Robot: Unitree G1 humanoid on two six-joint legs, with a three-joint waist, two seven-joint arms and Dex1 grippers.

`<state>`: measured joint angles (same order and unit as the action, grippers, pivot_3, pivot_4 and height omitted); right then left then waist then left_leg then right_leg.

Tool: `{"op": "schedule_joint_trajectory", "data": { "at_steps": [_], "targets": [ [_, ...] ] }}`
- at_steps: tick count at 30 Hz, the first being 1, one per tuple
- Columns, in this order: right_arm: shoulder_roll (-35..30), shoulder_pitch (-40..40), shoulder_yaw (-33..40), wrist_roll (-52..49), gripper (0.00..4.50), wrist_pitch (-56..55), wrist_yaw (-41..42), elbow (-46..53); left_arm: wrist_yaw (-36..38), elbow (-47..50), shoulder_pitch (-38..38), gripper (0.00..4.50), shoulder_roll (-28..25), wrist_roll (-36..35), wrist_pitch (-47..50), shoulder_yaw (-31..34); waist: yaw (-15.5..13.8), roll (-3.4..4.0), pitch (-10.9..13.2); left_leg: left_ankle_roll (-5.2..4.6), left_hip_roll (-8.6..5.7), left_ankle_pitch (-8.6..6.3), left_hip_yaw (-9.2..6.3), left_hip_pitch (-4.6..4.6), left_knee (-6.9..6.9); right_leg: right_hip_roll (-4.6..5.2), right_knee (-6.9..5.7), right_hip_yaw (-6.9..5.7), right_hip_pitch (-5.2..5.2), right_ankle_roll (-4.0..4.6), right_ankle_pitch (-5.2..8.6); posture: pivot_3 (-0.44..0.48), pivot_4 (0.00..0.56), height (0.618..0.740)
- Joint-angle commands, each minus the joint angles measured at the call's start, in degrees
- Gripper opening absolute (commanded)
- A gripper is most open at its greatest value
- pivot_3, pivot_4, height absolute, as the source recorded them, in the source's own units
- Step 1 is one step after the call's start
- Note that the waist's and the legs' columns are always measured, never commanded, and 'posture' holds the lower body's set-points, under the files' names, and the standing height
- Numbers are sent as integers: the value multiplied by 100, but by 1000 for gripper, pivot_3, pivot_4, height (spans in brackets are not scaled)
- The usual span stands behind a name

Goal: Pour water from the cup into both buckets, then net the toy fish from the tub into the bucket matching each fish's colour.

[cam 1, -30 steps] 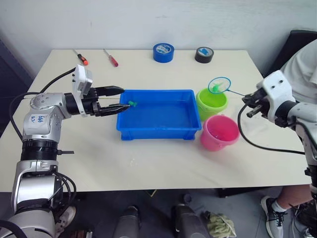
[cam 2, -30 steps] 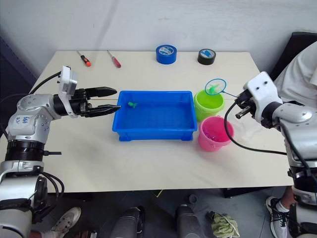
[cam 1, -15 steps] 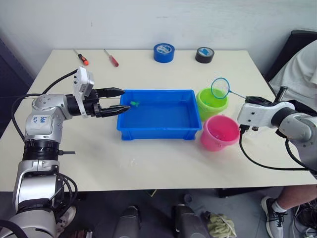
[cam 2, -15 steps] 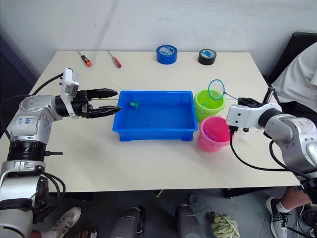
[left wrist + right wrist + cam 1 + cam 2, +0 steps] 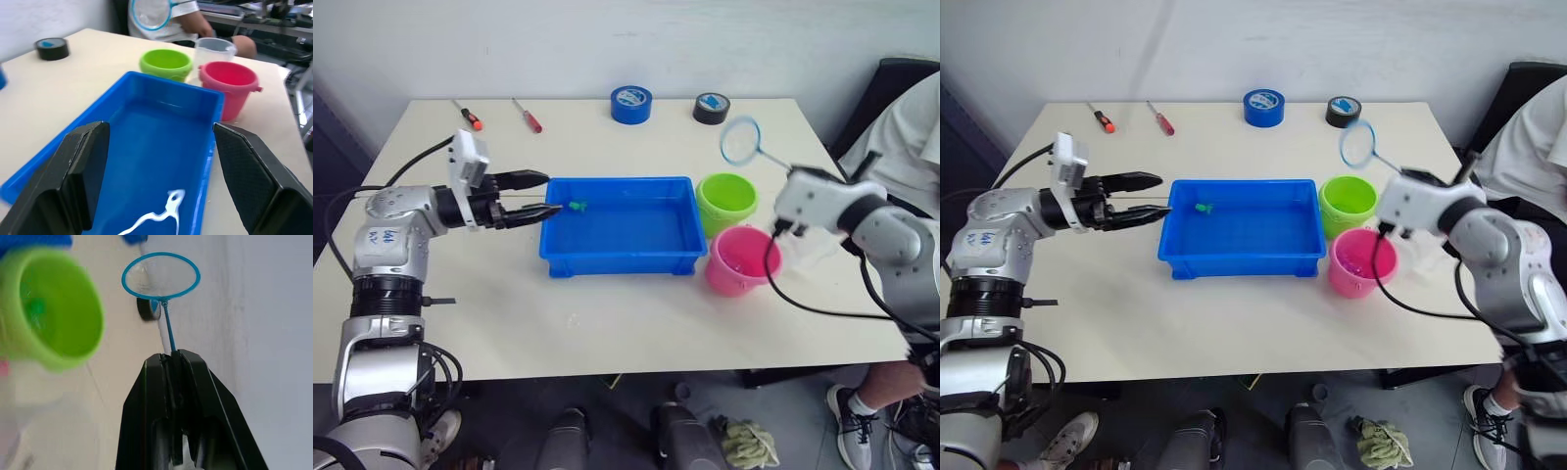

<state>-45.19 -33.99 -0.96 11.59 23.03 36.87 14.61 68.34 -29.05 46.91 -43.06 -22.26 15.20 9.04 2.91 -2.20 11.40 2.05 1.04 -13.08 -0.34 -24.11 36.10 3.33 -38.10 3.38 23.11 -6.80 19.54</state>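
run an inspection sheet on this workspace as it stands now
surface: beige table, no spills seen
job's things: blue tub holds one green fish; green bucket beside pink bucket; clear cup to the right of them; net raised, empty
clutter: two screwdrivers, blue tape, black tape
grippers: left gripper open at tub's end; right gripper shut on net
cables: black cable hanging from right arm
surroundings: seated person, white wall
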Motion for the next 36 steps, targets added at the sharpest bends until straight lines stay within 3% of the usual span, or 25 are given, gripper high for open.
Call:
{"op": "schedule_joint_trajectory", "data": {
  "at_steps": [1,7,11,20,29,36],
  "targets": [
    [341,-240,9,-914,0,1413,632,512,-183,-12,-224,3686,-267,-36,-226,426,-20,0,0,0,2,0,-9,-1,-2,5,2,-5,-2,1,1,0,150,734],
    [872,-933,-701,-1808,0,3558,1096,441,-707,489,-1188,3686,-431,-135,-161,957,-35,0,0,-13,1,-3,-26,-3,3,33,6,3,-6,0,0,0,150,734],
    [1360,-1411,-1021,-2013,0,4193,924,-226,-1023,1026,-1656,3686,-419,-287,61,1204,-64,0,0,-13,6,-4,-38,-6,-3,55,11,-6,-5,1,0,0,150,734],
    [2132,-2079,-1464,-2057,0,4549,425,-1280,-1438,1944,-2402,3686,-452,-445,608,1425,-57,0,0,-13,-10,-4,-34,-8,-10,84,13,-9,1,1,0,0,150,734],
    [2721,-2287,-1504,-1972,0,4597,-119,-2043,-1624,2288,-2431,3686,-425,-536,898,1398,-9,0,0,-13,-10,-4,-37,-9,-13,81,12,-12,5,1,0,0,150,734],
    [3359,-2477,-1322,-1901,0,4089,-608,-2934,-1309,2391,-2326,3686,-523,-598,1136,1130,61,0,0,-12,-14,-3,-32,-9,-18,56,7,-7,14,1,0,0,150,734]
  ]
}}
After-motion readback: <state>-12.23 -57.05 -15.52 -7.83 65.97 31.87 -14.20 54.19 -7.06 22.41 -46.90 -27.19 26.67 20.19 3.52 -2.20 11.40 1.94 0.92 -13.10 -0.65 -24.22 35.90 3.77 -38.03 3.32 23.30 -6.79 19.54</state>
